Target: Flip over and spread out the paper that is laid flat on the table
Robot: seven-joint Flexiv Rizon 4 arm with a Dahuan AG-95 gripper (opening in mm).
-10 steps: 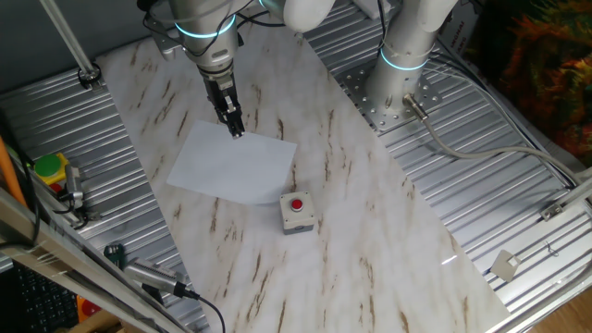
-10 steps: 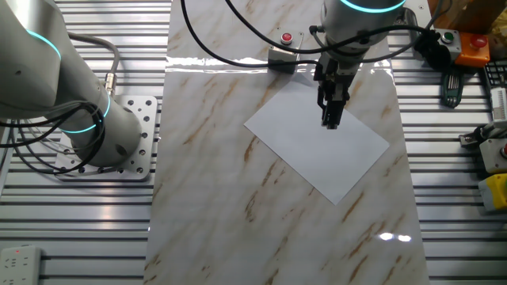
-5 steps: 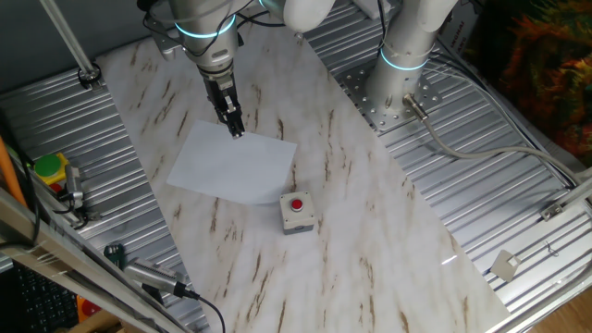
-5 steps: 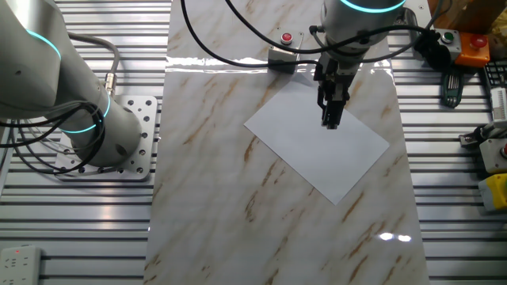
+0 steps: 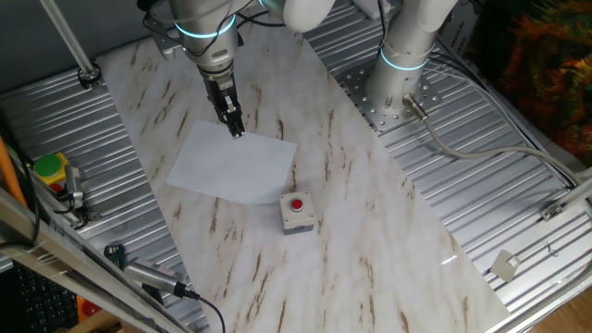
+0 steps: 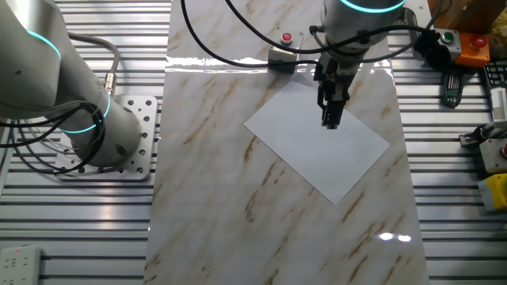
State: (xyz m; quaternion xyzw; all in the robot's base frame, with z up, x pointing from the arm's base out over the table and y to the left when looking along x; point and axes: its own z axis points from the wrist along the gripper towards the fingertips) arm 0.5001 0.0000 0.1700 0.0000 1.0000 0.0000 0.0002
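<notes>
Marble table (image 5: 370, 231), gripper (image 5: 237, 130) tips high above paper (image 5: 231, 166)

a small grey box with a red round button (image 5: 296, 210) sits on the marble-look table (image 5: 370, 240). ribbed silver metal panels (image 5: 83, 148) flank the table on both sides. a yellow and green button unit (image 5: 46, 169) rests on the panel at the left edge, an orange device (image 6: 467, 43) lies on the panel, and a white power strip (image 6: 20, 260) lies in the corner.
</notes>
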